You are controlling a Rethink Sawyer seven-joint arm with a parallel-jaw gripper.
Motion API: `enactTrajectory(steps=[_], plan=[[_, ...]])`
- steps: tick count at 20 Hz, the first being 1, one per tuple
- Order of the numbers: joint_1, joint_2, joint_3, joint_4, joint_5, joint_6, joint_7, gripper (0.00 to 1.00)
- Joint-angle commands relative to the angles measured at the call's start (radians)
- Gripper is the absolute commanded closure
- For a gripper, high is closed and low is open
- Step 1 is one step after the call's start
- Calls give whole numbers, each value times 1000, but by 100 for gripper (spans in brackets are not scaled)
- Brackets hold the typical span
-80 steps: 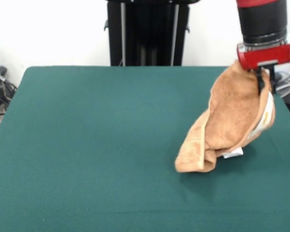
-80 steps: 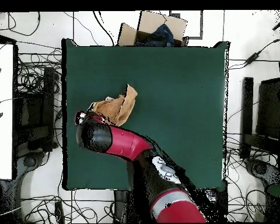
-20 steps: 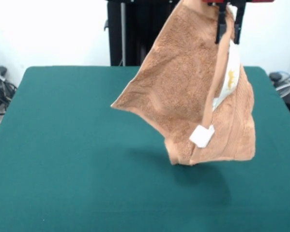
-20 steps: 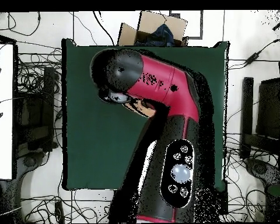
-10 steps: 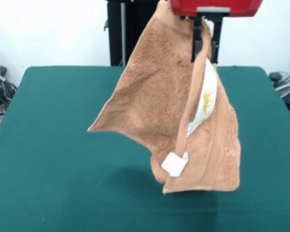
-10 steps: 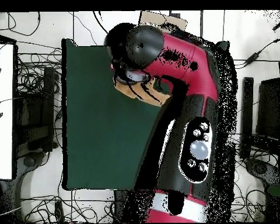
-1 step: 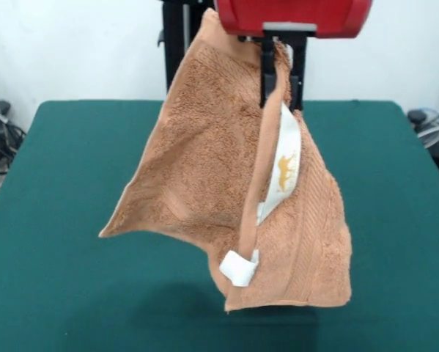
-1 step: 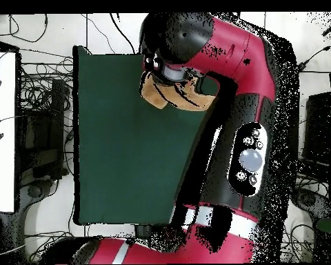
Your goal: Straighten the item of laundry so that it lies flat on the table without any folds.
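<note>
Tan towel [image 7: 204,176] hangs in air over the green table [image 7: 65,183], pinched at its top edge by the gripper [image 7: 276,70]. White label [image 7: 285,163] faces front; 1 lower corner sticks out sideways, nothing lying flat

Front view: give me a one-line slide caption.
Gripper holds the tan towel by its top edge, hanging folded above the green table.

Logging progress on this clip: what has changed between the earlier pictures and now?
The gripper has lifted the towel off the table, where its lower end rested four seconds ago, and carried it leftward in the front view. It now hangs clear, partly unfurled. The grip on the towel's top stayed shut; the label still shows.
</note>
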Motion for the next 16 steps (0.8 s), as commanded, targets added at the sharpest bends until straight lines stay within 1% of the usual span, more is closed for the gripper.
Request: enactTrajectory(steps=[1,3,6,8,10,12,13,15,16], plan=[[-8,-96,22,130,-53,48,60,100],[-12,-108,19,134,-58,54,55,100],[-21,-98,23,83,-75,107,54,100],[-31,-92,37,57,-78,78,46,100],[-35,-102,46,67,-80,13,38,100],[-35,-140,55,132,-74,-104,30,100],[-35,-167,59,178,-72,-186,28,100],[-36,-194,66,223,-64,-284,47,100],[-41,-191,75,222,-65,-320,41,100]])
